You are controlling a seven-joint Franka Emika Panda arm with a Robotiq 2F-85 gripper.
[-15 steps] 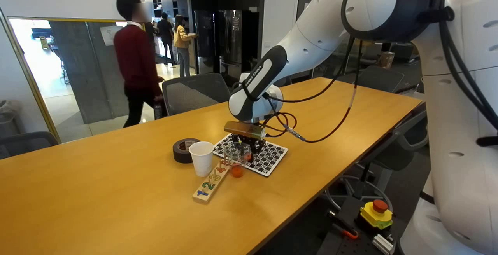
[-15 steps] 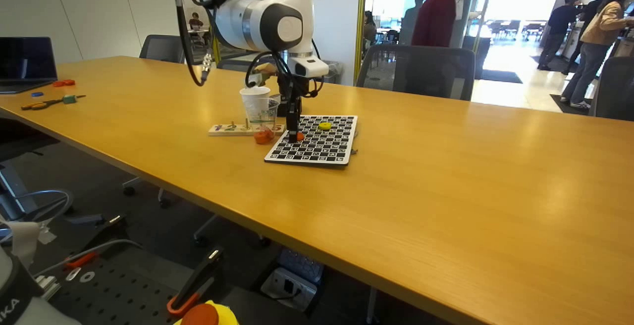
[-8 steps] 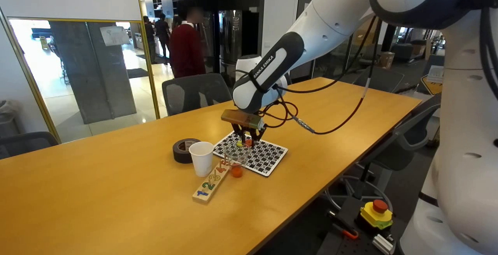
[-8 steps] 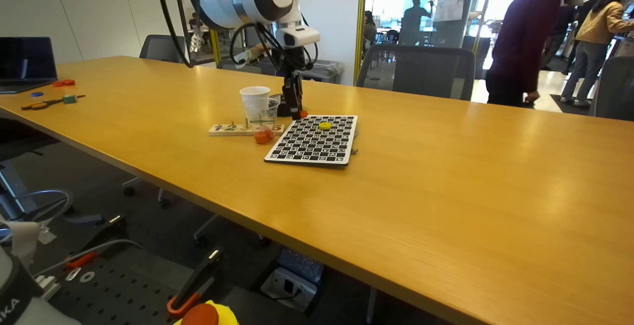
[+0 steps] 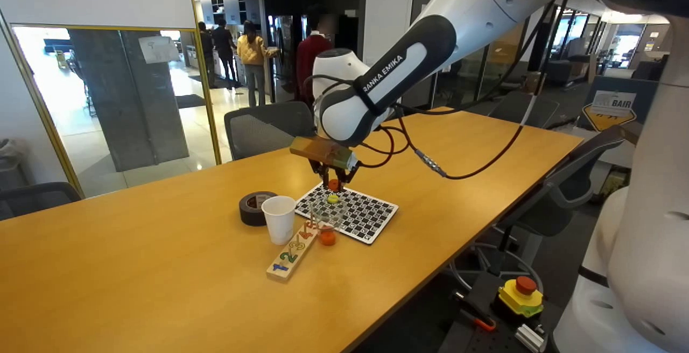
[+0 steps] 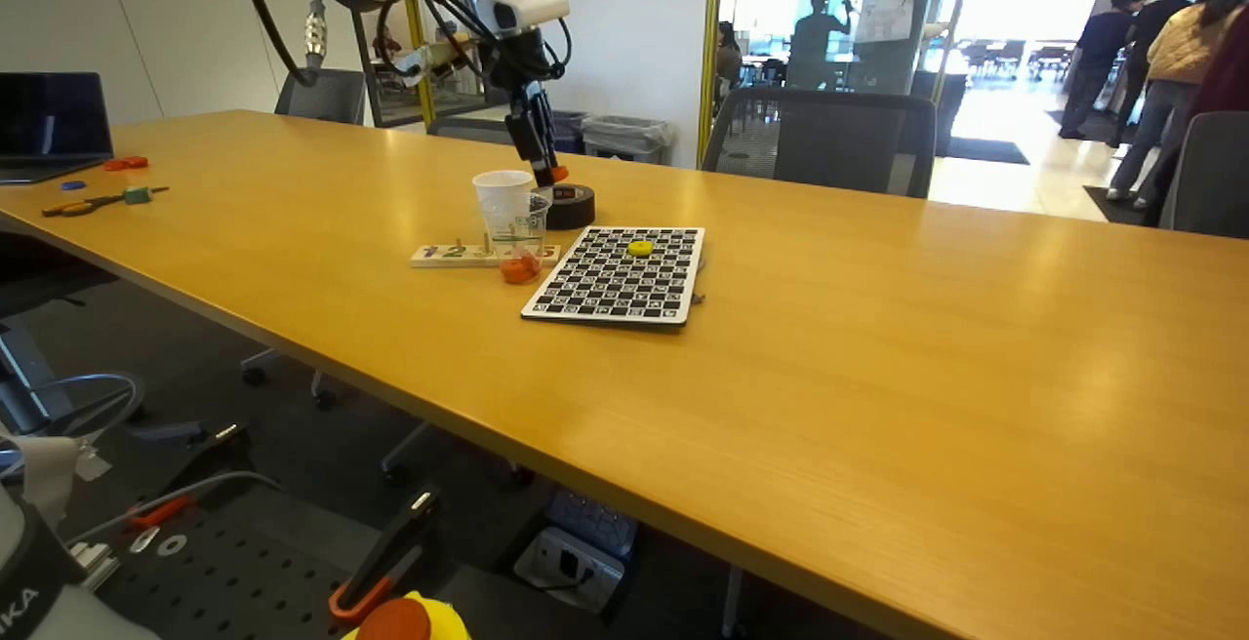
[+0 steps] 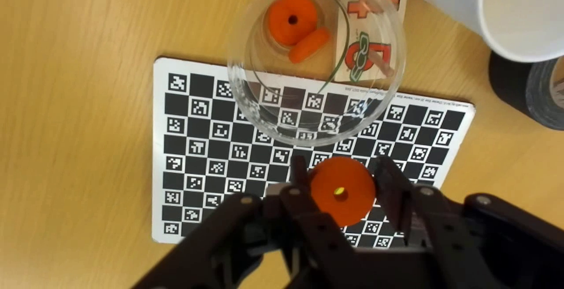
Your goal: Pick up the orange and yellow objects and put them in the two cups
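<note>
One partly closed gripper [image 7: 343, 181] clamps an orange ring [image 7: 343, 175]; at its twelve o'clock in the wrist view, a clear plastic cup [image 7: 240, 86] holds two orange pieces [image 7: 288, 32].

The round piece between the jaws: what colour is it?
The round piece is orange; the wrist view shows it best.

An orange ring [image 7: 341, 173] and a yellow disc [image 6: 640, 249], a white cup [image 5: 279, 221] and a clear cup [image 6: 536, 220]; black-and-white checks on the board [image 6: 620, 279], coloured numerals [image 5: 288, 256] on the pale strip [image 6: 473, 260], a honey-brown desk [image 6: 878, 377].
</note>
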